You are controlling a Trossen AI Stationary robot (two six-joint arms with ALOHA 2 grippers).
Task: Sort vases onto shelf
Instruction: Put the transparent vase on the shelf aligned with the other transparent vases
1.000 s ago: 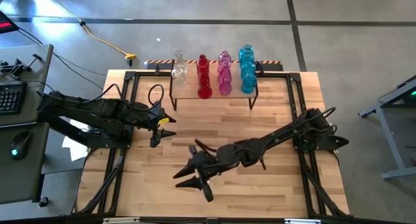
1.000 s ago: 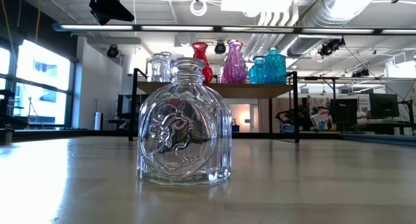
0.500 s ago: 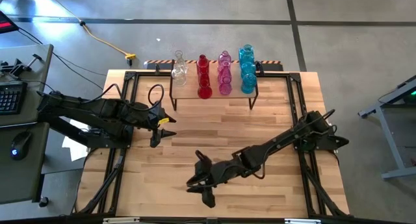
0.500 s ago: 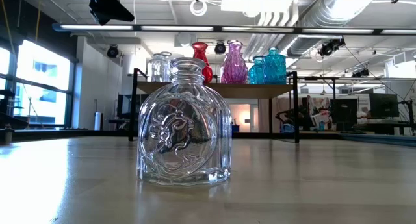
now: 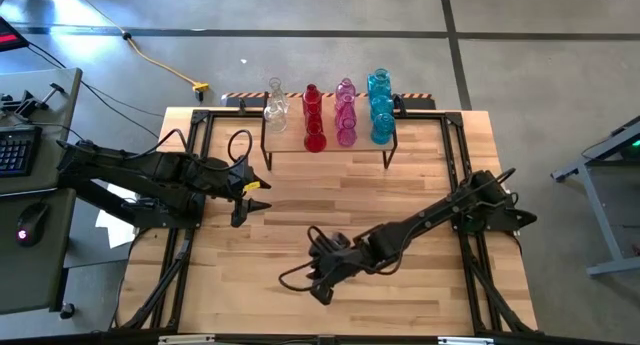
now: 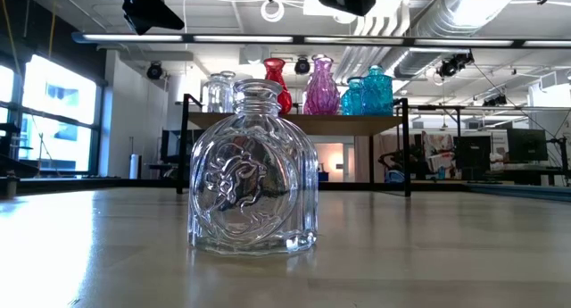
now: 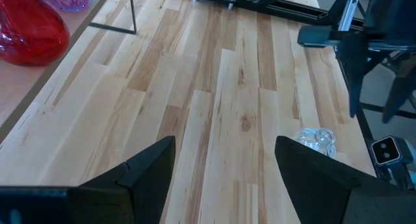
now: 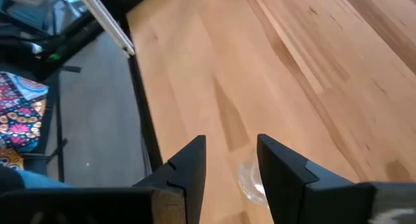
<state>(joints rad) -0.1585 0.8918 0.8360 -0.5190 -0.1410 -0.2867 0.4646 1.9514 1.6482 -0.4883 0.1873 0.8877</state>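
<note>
The big wooden worktop [image 5: 400,185] fills the middle of the room, with black rails along its sides. At its far edge stands the shelf [image 5: 330,145], a small light board on thin black legs. On the shelf the vases stand in rows by colour: clear vases [image 5: 275,107], red vases [image 5: 313,120], pink vases [image 5: 346,115] and blue vases [image 5: 380,110].

The right arm reaches across the worktop toward its near edge. The right gripper [image 5: 318,280] is there, well above the wood, with its two dark fingers [image 8: 188,169] a little apart and nothing between them. A clear glass vase [image 8: 250,178] stands on the wood below and beyond the fingers.

The left arm waits at the left side of the worktop. The left gripper [image 5: 250,200] is partly open and holds nothing.

In the low view, one squat clear vase [image 6: 254,170] stands alone on the worktop, well apart from the shelf behind it.
</note>
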